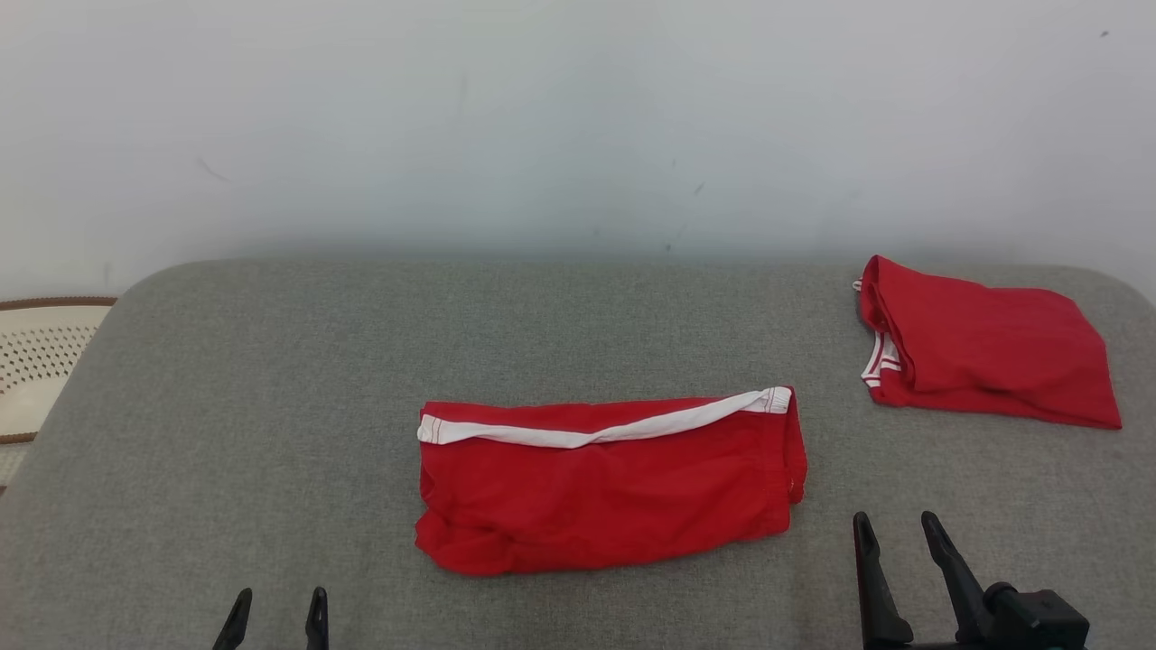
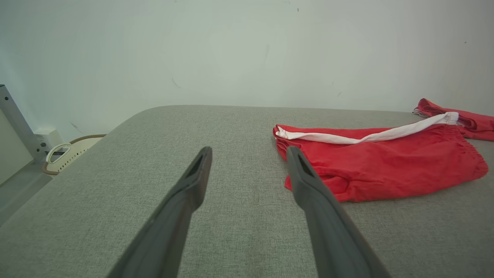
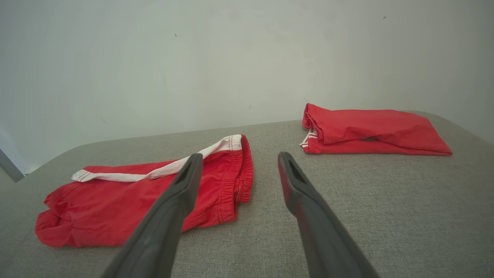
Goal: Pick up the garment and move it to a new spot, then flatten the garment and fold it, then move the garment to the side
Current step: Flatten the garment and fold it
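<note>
The left gripper (image 1: 278, 616) is held low over the near edge of the grey padded surface (image 1: 271, 406). Its two dark fingers are spread wide, with nothing between them. They are pointed forward along the surface towards the wall (image 1: 542, 117), and only the tips are seen in the head view. The right gripper (image 1: 897, 525) is held likewise, reaching somewhat further forward. Its jaws are parted just as widely and nothing is held.

The garment (image 1: 605, 487), red and folded into a long flat rectangle, is laid between the two grippers and just ahead of them. It is touched by neither. A white band (image 1: 587, 435) is seen running along its far edge. In the left wrist view the garment's near left corner is partly covered by that gripper's right-hand finger. In the right wrist view the garment's body is crossed by the left-hand finger.

A second red garment (image 1: 984, 352), also folded, is laid further ahead of the right gripper and slightly to its right, well apart from the first. A cream perforated basket (image 1: 36, 361) is seen beyond the surface's edge, off to the left of the left gripper. A metal post (image 2: 15, 116) is seen beside the basket in the left wrist view.
</note>
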Tool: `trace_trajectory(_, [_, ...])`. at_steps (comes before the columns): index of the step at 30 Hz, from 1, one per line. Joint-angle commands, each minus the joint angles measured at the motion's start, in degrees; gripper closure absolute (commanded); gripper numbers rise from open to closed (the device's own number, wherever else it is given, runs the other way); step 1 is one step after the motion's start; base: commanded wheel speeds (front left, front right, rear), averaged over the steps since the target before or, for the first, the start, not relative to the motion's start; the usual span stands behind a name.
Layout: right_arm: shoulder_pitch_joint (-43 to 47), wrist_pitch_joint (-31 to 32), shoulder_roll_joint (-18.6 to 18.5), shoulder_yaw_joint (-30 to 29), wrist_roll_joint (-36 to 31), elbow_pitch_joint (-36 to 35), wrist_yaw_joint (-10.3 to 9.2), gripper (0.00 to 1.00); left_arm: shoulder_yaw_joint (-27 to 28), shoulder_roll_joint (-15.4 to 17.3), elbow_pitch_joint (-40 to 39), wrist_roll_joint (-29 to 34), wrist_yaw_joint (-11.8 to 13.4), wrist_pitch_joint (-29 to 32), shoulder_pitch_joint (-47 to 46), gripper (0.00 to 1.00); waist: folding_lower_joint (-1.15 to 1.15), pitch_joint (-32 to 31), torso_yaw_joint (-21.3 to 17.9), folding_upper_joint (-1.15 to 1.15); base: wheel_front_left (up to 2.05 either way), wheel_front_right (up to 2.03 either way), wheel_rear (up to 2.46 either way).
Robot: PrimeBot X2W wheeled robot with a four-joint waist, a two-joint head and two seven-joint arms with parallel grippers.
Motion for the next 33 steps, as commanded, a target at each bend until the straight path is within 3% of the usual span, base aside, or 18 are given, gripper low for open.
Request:
trace_trajectory(1, [0.38,0.31,0.14,0.05,-0.7,-0.27,0.03,0.0,0.01,-0.02,0.17,-0.25,0.28,-0.09,-0.06,0.0,0.0,-0.08,-0.15,0.0,0.0,0.0,0.0])
trace_trajectory(33, [0.49,0.29,0.26,0.58,0.99,0.74,0.03,0.0,-0.94,-0.09,1.27,-1.44,1.12,-0.59,-1.43,0.0,0.0,0.55,-1.6,0.0,0.0,0.0,0.0])
